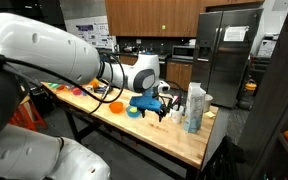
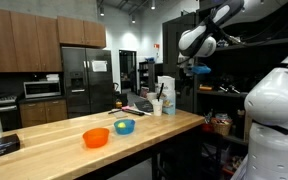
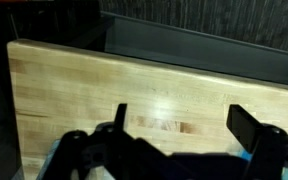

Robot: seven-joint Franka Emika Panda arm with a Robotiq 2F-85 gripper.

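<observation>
Wood-fronted cabinets [image 2: 24,40], a stainless steel refrigerator [image 2: 84,78] and a microwave [image 2: 42,89] line the back of this kitchen-like room. In front of them stands a long butcher-block table [image 2: 44,150] on a dark frame. A white robot arm [image 1: 44,55] reaches out over the table. Its gripper [image 2: 198,69] hangs well above the wood, pointing down. The jaws stand wide apart and hold nothing. In the wrist view the two black fingers [image 3: 119,122] frame only bare, pale boards, with the table's far edge and a dark surface beyond.

On the table, an orange bowl [image 2: 96,137] and a smaller blue bowl [image 2: 124,126] sit near each other without touching. Farther along, toward the end where the gripper hovers, a tall carton and white cups stand upright. In an exterior view the gripper shows between the blue bowl [image 1: 132,112] and the carton, and I cannot tell which is closer. It touches neither.

My judgement as a bystander is that working well from this height means keeping the jaws spread. It also means lining up directly over one thing before going down, then descending slowly and straight. The carton and the cup with utensils look tall and narrow, so a sideways brush from a finger could topple them. They deserve a wide berth. The bowl's low rim would suit a pinch on one wall, with a finger on either side of it.
</observation>
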